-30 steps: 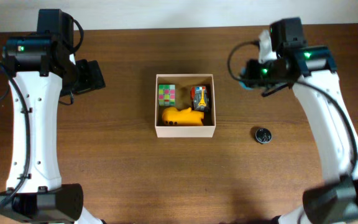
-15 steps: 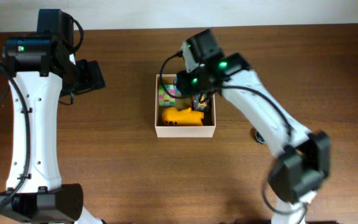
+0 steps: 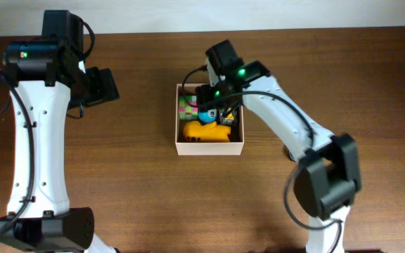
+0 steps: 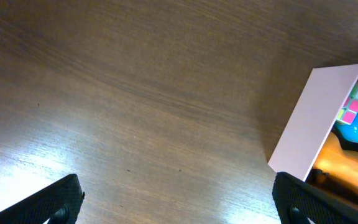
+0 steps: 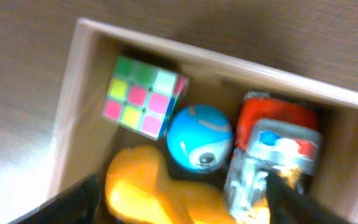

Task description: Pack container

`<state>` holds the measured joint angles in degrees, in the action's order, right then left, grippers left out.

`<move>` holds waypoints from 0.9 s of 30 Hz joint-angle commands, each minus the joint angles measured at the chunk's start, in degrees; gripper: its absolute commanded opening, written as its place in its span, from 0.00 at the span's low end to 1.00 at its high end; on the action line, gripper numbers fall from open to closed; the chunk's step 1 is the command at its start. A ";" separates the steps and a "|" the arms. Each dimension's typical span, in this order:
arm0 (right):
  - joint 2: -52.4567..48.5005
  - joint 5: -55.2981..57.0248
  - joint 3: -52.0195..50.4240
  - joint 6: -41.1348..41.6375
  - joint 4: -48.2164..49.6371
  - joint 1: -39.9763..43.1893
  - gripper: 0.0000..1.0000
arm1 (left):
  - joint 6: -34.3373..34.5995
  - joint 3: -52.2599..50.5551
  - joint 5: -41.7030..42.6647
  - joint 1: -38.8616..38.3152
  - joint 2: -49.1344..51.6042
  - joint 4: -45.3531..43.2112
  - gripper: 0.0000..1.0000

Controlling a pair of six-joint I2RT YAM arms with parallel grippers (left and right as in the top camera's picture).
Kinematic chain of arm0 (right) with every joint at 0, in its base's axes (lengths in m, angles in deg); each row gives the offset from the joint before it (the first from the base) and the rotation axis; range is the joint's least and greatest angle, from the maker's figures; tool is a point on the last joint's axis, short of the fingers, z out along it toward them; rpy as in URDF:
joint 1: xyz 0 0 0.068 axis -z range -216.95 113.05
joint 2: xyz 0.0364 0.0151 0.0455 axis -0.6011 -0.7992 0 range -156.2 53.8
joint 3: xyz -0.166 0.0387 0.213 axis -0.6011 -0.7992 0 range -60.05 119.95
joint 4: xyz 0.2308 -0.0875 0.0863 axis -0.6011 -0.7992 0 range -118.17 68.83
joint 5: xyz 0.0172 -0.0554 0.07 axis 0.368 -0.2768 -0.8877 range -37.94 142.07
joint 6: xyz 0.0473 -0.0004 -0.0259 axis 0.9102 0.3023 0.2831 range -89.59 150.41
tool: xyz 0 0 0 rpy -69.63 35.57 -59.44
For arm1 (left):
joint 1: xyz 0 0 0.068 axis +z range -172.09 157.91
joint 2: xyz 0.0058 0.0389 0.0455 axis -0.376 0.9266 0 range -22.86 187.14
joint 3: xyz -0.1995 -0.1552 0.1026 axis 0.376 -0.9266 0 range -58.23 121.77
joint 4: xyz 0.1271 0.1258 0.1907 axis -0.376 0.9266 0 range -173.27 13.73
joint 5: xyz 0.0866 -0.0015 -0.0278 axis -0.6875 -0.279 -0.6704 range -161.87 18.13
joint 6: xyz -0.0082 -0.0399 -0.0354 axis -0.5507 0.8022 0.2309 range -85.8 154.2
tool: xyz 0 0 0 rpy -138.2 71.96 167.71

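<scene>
The container (image 3: pixel 209 148), a square white-walled box, stands mid-table. Inside lie a multicoloured puzzle cube (image 3: pixel 188 105), a yellow toy (image 3: pixel 206 131), a red and grey toy car (image 3: pixel 229 114) and a blue ball (image 3: pixel 206 113). My right gripper (image 3: pixel 215 104) hovers over the box, open. In the right wrist view its dark fingertips (image 5: pixel 73 202) stand wide either side of the yellow toy (image 5: pixel 160 193). The blue ball (image 5: pixel 199 138) lies free beyond them, beside the cube (image 5: pixel 143 95) and the car (image 5: pixel 272 158). My left gripper (image 3: pixel 101 86) is open, far left of the box.
The left wrist view has bare brown table under my open left gripper (image 4: pixel 179 208), with the container's white wall (image 4: pixel 303 118) at the right edge. The right arm's white links (image 3: pixel 287 126) cross the table right of the box.
The right arm swung from the table's right side to over the container and its gripper went from shut to open. The blue ball now lies in the box. The left arm stayed put.
</scene>
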<state>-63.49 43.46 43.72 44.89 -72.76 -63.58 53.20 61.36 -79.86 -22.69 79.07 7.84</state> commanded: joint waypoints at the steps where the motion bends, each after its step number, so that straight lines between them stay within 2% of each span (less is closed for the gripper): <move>1: 11.41 6.14 5.33 -0.87 -3.43 1.38 0.82 | -0.87 0.46 -0.44 0.28 -0.70 0.07 0.99; 6: 19.85 9.84 5.77 2.62 -14.32 7.26 0.82 | -0.90 0.46 -0.44 0.28 -0.70 0.07 0.99; 11: 22.77 9.73 5.70 4.94 -26.93 19.98 0.87 | -0.87 0.46 -0.44 0.28 -0.70 0.07 0.99; 14: 22.18 9.70 3.17 4.90 -29.46 27.23 0.91 | -0.87 0.46 -0.44 0.28 -0.70 0.07 0.99; 16: 21.42 9.49 -0.33 4.83 -28.55 30.67 0.95 | -0.87 0.46 -0.44 0.28 -0.70 0.07 0.99; 20: 19.30 6.36 -10.10 4.42 -23.98 34.34 0.95 | -0.87 0.46 -0.44 0.28 -0.70 0.07 0.99; 23: 17.79 3.15 -19.08 2.19 -16.68 34.88 0.92 | -0.90 0.46 -0.44 0.28 -0.70 0.07 0.99; 25: 16.48 -1.84 -24.57 -2.99 -10.45 34.77 0.91 | -0.87 0.46 -0.44 0.28 -0.70 0.07 0.99; 27: 14.93 -3.45 -29.09 -4.79 -5.62 34.75 0.85 | -0.90 0.46 -0.44 0.28 -0.70 0.07 0.99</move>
<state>-46.82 45.89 19.89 45.00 -81.64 -28.78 53.20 61.36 -79.86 -22.69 79.07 7.80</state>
